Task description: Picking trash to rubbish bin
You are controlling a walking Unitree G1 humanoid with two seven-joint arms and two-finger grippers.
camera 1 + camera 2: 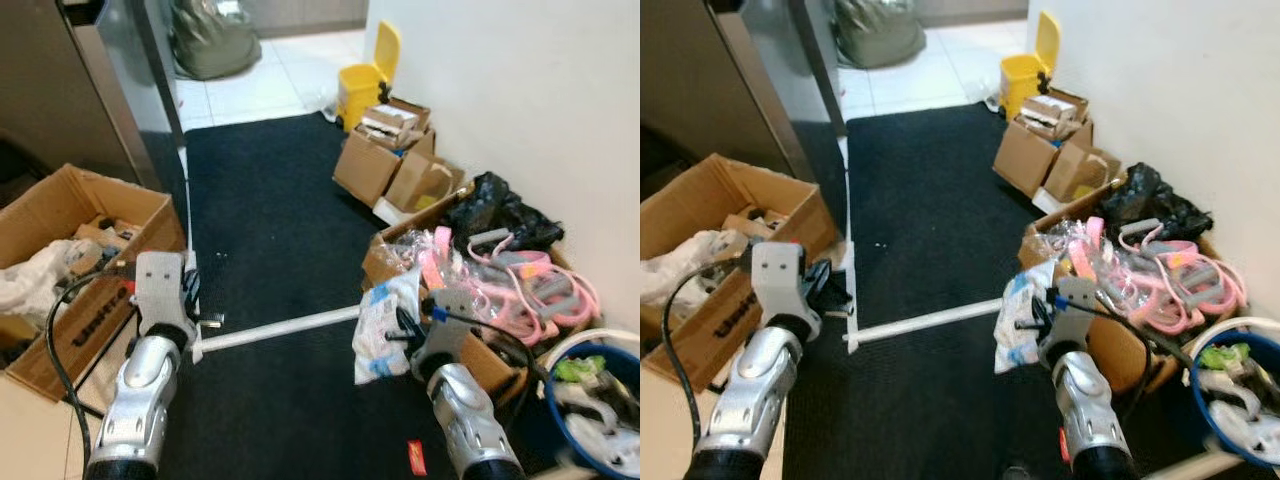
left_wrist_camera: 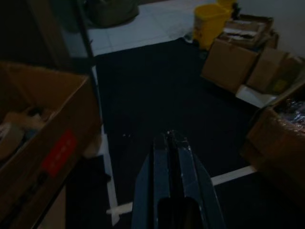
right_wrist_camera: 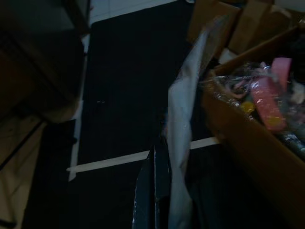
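Trash, a crumpled white plastic wrapper [image 1: 385,325], is hanging from the right gripper [image 1: 405,330], whose fingers are closing on it above the black carpet [image 1: 270,200], just beside a cardboard box [image 1: 480,350] of pink hangers. Well ahead along the wall, the yellow rubbish bin [image 1: 368,85] is standing with its lid up, beyond more cardboard boxes [image 1: 385,165]. The left gripper [image 2: 172,143] is hovering with fingers pressed together near an open box [image 1: 70,260] on the left.
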